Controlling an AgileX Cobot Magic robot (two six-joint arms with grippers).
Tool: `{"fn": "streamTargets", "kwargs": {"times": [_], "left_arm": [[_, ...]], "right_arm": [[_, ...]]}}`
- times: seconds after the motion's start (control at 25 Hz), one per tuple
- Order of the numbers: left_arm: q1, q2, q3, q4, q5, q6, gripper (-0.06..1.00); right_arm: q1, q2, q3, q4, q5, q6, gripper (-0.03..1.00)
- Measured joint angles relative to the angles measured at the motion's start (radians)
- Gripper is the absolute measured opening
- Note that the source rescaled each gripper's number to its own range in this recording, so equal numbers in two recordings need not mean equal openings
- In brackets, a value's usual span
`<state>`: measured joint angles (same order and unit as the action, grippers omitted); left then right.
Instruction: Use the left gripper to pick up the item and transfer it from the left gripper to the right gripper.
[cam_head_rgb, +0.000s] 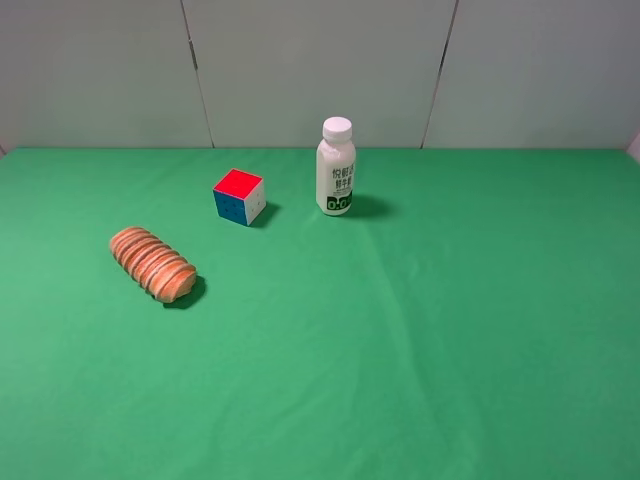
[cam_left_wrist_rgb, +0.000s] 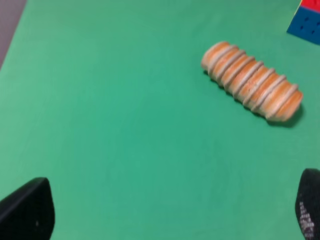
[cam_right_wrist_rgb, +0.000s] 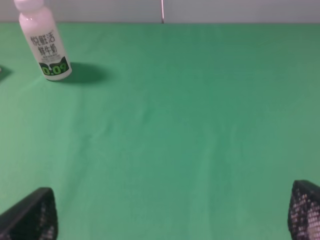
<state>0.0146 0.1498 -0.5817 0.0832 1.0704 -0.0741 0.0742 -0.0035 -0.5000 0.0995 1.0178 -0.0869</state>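
On the left of the green bench (cam_head_rgb: 450, 340), the item (cam_head_rgb: 152, 264) lay on its side at an angle, with nothing touching it. The puzzle cube (cam_head_rgb: 239, 196) sat further back to its right, well apart. The milk bottle (cam_head_rgb: 336, 166) stood upright beyond that, near the back middle. Neither arm showed in the high view.

The left gripper (cam_left_wrist_rgb: 167, 215) hung over bare cloth short of the item, jaws spread wide with nothing between them. The right gripper (cam_right_wrist_rgb: 165, 217) was likewise spread and empty, over open bench with the bottle ahead of it.

Judged step: the approach for the pick, not yet started. To do it well, the left wrist should have turned so the jaws crossed the roll's short width, not its length. They should have been lined up over it before dropping. Gripping a bit off-centre looked wise, leaving one end sticking out for the right gripper to take. The round body could have rolled if one finger touched first, so a slow, even descent and close was called for. The cube was far enough away not to matter.
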Motion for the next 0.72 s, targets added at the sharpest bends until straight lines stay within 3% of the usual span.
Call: {"fn": "streamTargets", "kwargs": {"times": [0.36, 0.72], "left_arm": [[0.0, 0.333, -0.097, -0.035, -0.048, -0.003, 1.0], [0.0, 0.619, -0.124, -0.121, -0.17, -0.052, 1.0]], "right_arm": [[0.0, 0.0, 0.0, 0.0, 0.0, 0.0, 1.0], [0.0, 0.0, 0.0, 0.0, 0.0, 0.0, 1.0]]}}
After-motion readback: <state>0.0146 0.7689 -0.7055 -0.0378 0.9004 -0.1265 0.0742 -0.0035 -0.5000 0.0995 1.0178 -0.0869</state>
